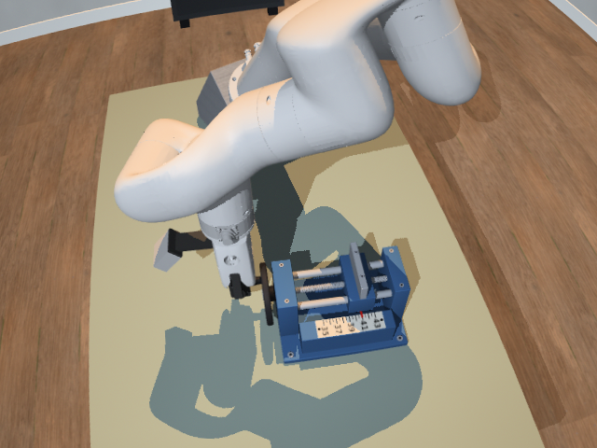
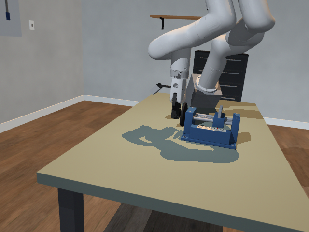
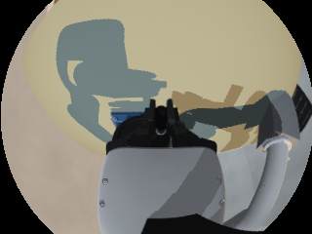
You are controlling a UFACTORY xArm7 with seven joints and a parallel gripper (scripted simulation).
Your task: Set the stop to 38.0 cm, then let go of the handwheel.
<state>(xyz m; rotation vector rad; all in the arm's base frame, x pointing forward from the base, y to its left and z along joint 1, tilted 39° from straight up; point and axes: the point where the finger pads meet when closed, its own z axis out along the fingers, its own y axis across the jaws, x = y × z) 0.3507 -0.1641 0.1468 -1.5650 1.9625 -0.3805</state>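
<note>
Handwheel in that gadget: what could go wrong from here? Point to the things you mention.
The red pointer [image 1: 361,314] [image 2: 217,128] sits near 41, so turning the wrong way would take it further from 38, and turning too far could overshoot. The end effector [image 1: 239,289] [image 2: 175,116] [image 3: 161,106] might slip off the slim handle [image 1: 258,279] [image 3: 161,118].

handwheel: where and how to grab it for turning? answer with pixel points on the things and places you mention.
Probably the crank handle [image 1: 258,279] [image 3: 161,119], from above, fingers either side. It juts sideways from the outer face of the upright handwheel [image 1: 267,306] [image 2: 182,118], away from the blue frame [image 1: 287,318] [image 2: 189,122] [image 3: 128,116], which should leave the claw [image 1: 239,290] [image 2: 175,116] [image 3: 161,106] room.
</note>
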